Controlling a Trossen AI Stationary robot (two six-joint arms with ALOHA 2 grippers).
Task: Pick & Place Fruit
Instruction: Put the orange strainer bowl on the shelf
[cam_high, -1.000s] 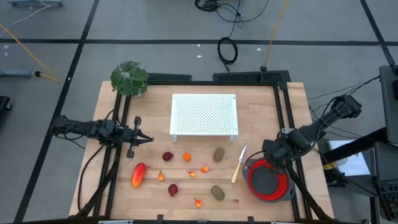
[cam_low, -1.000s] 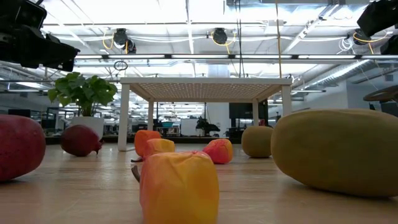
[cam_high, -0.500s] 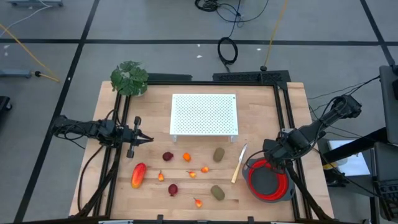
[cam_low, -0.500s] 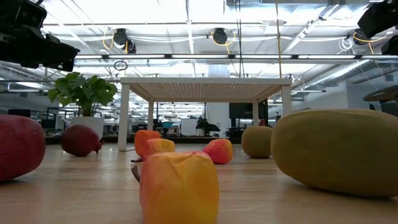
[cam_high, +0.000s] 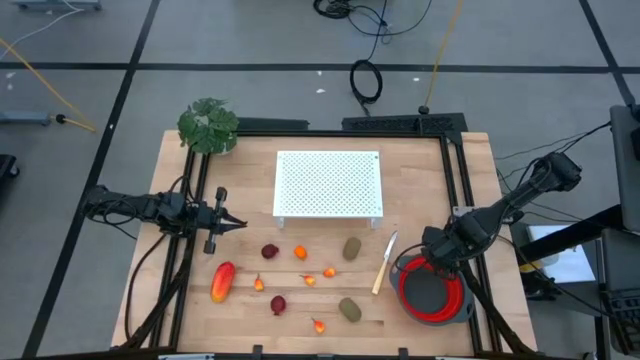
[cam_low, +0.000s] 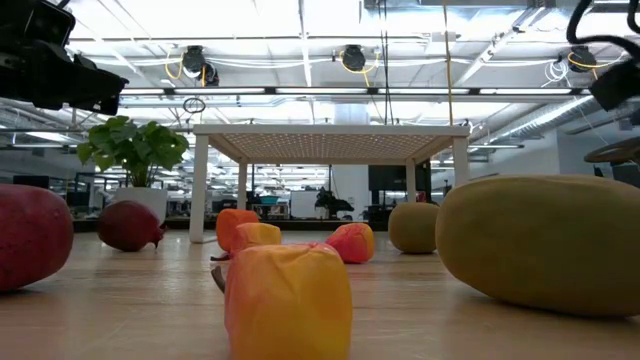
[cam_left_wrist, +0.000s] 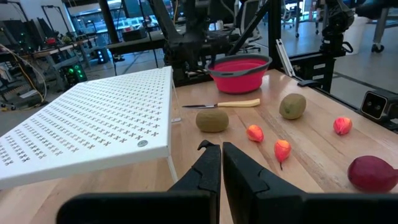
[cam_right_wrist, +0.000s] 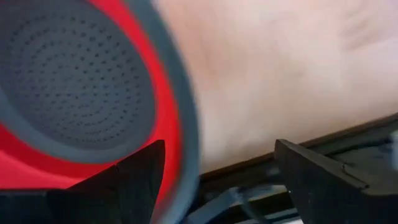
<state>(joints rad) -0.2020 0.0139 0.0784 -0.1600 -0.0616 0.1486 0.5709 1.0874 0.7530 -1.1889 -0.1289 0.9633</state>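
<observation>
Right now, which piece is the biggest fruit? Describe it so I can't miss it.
Start at the white rack in the middle of the table, then look toward the front left corner, below the left tool. The long fruit lies there, apart from the rest. It is the only elongated piece, red fading to orange-yellow, where its neighbours are small and round.

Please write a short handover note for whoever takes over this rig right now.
Left gripper: shut, empty, waiting at the table's left side beside the white perforated stand.
Right gripper: open, empty, over the red bowl's rim.
Fruit: all loose on the table, from the elongated red-orange piece to the olive-brown ovals; knife beside the bowl.
Done: nothing placed.
Left: every piece.
</observation>
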